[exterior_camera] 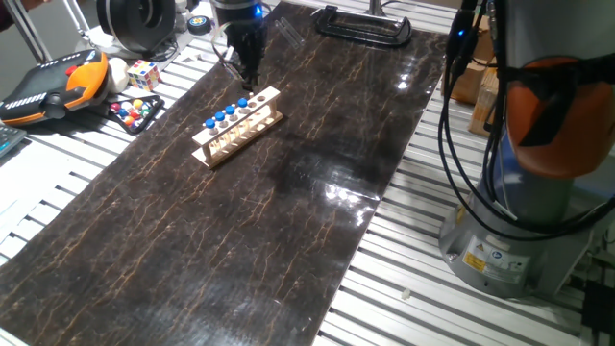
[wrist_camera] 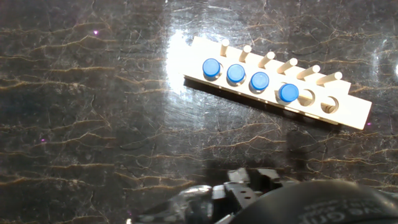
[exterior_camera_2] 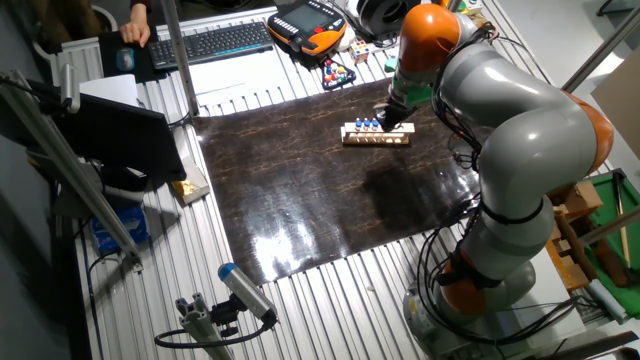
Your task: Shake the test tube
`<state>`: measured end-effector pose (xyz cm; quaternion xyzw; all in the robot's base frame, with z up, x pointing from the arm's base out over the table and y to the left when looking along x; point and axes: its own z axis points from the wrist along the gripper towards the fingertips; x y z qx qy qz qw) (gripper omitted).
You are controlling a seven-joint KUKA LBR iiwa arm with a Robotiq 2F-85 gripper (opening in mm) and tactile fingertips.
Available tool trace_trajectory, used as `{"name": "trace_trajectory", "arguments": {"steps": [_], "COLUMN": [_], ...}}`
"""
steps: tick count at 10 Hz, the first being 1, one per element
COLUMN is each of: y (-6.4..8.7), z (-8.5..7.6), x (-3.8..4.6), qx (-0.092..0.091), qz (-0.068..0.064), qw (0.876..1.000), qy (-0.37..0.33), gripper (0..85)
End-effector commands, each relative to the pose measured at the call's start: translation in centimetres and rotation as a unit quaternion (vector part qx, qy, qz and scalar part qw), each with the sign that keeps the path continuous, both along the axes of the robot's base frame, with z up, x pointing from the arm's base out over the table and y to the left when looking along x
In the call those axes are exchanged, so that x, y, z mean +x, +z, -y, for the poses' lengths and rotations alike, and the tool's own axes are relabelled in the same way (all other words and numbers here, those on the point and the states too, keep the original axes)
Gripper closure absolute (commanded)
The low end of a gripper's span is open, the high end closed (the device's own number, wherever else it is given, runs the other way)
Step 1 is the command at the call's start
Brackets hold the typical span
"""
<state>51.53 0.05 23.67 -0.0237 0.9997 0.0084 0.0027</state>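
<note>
While the gripper (exterior_camera: 250,77) hung just over one end of the rack (exterior_camera: 237,125), its dark body filled the bottom edge of the hand view, blurred and too close to read. I could not tell how far apart its fingers stood, nor whether anything was between them.

Past that blur lay the dark, marble-patterned worktop (wrist_camera: 93,124), glossy under a patch of glare. Further on, the pale wooden rack (wrist_camera: 348,115) lay aslant across the hand view. Four test tubes stood upright in it side by side, showing only as round blue caps. The test tube (wrist_camera: 288,93) last in that row stood next to two open holes (wrist_camera: 306,97) at the rack's right end. A line of short wooden pegs (wrist_camera: 291,64) ran along the rack's far edge.

From the one fixed view, the blue caps (exterior_camera: 219,116) ran in a row towards the gripper, which left the rack's far end in sight. Beyond the worktop's left edge, on the slatted metal table (exterior_camera: 58,183), lay a colour cube (exterior_camera: 143,74) and an orange and black hand controller (exterior_camera: 53,85). At the far end lay a black clamp (exterior_camera: 360,23).
</note>
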Motion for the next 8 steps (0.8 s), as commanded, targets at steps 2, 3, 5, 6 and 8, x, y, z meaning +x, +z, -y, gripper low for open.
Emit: {"name": "trace_trajectory", "arguments": {"steps": [2,3,5,6,8], "y": [-0.1,-0.1,-0.4,-0.8,-1.7], "z": [0.0,-0.1,-0.1,-0.1,0.2], "x": [0.06,0.09,0.27,0.51,1.34], "qx": [0.0,-0.001,-0.002,-0.002,-0.003], "qz": [0.0,0.0,0.0,0.001,0.004], "qw": [1.0,1.0,1.0,1.0,1.0], "qy": [0.002,0.002,0.004,0.007,0.012], "gripper": [84.3,84.3,84.3,84.3,84.3]}}
